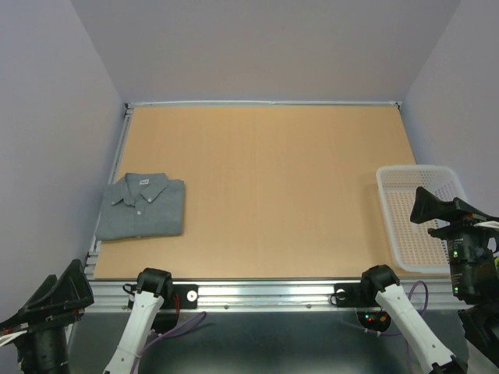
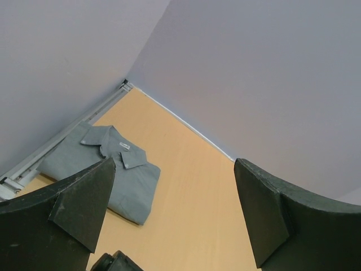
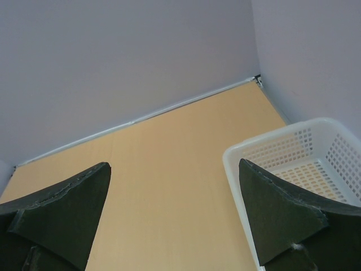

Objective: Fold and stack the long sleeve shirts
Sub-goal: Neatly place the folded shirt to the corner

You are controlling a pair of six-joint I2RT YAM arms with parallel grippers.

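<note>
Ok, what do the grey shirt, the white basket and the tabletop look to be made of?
The grey shirt looks like matte woven cloth: soft folds, stitched collar. The white basket looks like moulded plastic, with a grid of holes. The tabletop is probably wood or wood-look laminate: pale, faint grain.

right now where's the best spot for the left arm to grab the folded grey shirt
Probably the near folded edge of the shirt, with the left gripper coming in low from the near side. The shirt lies flat, collar facing away, its left side close beside the table rail.
</note>
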